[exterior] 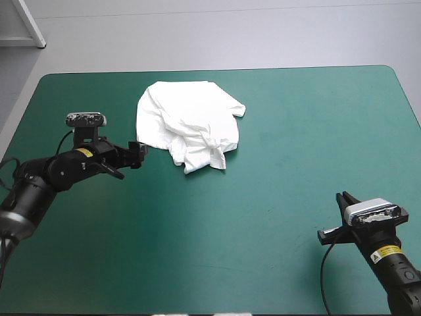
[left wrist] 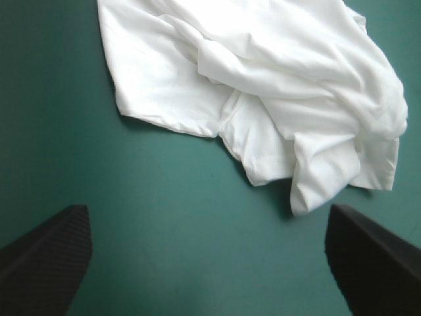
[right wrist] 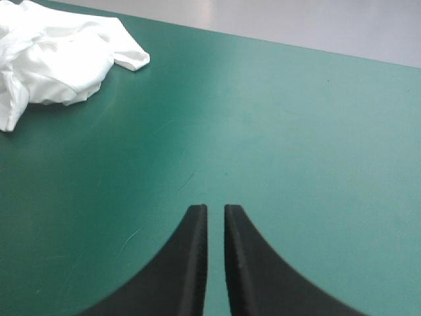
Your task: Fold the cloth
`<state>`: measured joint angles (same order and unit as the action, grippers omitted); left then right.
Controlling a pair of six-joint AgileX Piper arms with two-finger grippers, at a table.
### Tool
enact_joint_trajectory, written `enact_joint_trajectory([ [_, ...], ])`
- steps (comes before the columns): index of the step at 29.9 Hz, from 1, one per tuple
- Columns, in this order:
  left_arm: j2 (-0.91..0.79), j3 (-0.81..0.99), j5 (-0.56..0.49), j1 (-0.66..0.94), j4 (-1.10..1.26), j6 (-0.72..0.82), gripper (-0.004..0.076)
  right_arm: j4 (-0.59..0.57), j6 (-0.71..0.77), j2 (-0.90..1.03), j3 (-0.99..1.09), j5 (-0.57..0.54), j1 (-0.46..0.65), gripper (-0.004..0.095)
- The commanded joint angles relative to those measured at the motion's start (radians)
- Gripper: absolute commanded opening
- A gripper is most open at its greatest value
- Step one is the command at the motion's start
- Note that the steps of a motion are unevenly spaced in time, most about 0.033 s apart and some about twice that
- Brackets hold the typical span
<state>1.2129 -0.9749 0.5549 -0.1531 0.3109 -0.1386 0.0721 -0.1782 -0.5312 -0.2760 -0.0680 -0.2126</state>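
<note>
From above and behind the robot, the T-shirt point(exterior: 189, 125) lies as a crumpled white heap on the teal-green table point(exterior: 296, 138). It sits toward the far edge and a little to the left of the middle. The left gripper point(exterior: 139, 153) reaches in well above the table from the left side, its tip just beside the heap's near-left edge, though I cannot make out a touch. The right gripper point(exterior: 341, 199) sits well apart from the cloth, down by the near right corner, with only bare cover around it.

Along the left gripper point(left wrist: 207, 212), the two black fingers point(left wrist: 52, 253) stand wide apart with nothing between them but cover. The T-shirt point(left wrist: 263, 79) lies just ahead, rumpled in soft folds. A hemmed edge and a loose flap point back toward the gripper, and there is a strip of bare table point(left wrist: 66, 145) in between.

Along the right gripper point(right wrist: 216, 209), the fingers point(right wrist: 187, 263) are drawn together into one pointed arch, with only a thin slit between them and nothing in it. The T-shirt point(right wrist: 52, 56) shows far ahead and off to the left side. A wide stretch of table point(right wrist: 296, 145) runs to the far edge.
</note>
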Motion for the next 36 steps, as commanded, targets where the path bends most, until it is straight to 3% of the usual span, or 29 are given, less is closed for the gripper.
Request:
enact_joint_trajectory([
  [1,0.067,-0.132,-0.021,0.025,0.052,0.002,0.0718,-0.002,0.002,0.000,-0.062,-0.008,0.001,0.0140],
  [8,0.230,-0.322,0.108,0.077,0.089,-0.037,0.0718,-0.002,0.007,0.000,-0.116,-0.018,0.001,0.0333],
  [12,0.306,-0.366,0.101,0.077,0.120,-0.053,0.0718,-0.002,0.017,0.000,-0.132,-0.023,0.001,0.0333],
  [19,0.449,-0.412,0.072,0.004,0.345,-0.308,0.0716,-0.002,0.017,0.000,-0.134,-0.029,0.001,0.0333],
  [25,0.597,-0.540,0.020,-0.056,0.336,-0.325,0.0694,-0.002,0.017,0.000,-0.135,-0.061,0.001,0.0333],
  [28,0.664,-0.618,0.026,-0.066,0.336,-0.325,0.0666,-0.004,0.017,0.000,-0.135,-0.072,0.001,0.0333],
  [33,0.757,-0.727,0.031,-0.066,0.294,-0.325,0.0549,-0.004,0.017,0.000,-0.135,-0.072,0.001,0.0333],
  [36,0.810,-0.774,0.031,-0.070,0.289,-0.325,0.0539,-0.006,0.017,0.000,-0.137,-0.072,0.001,0.0333],
])
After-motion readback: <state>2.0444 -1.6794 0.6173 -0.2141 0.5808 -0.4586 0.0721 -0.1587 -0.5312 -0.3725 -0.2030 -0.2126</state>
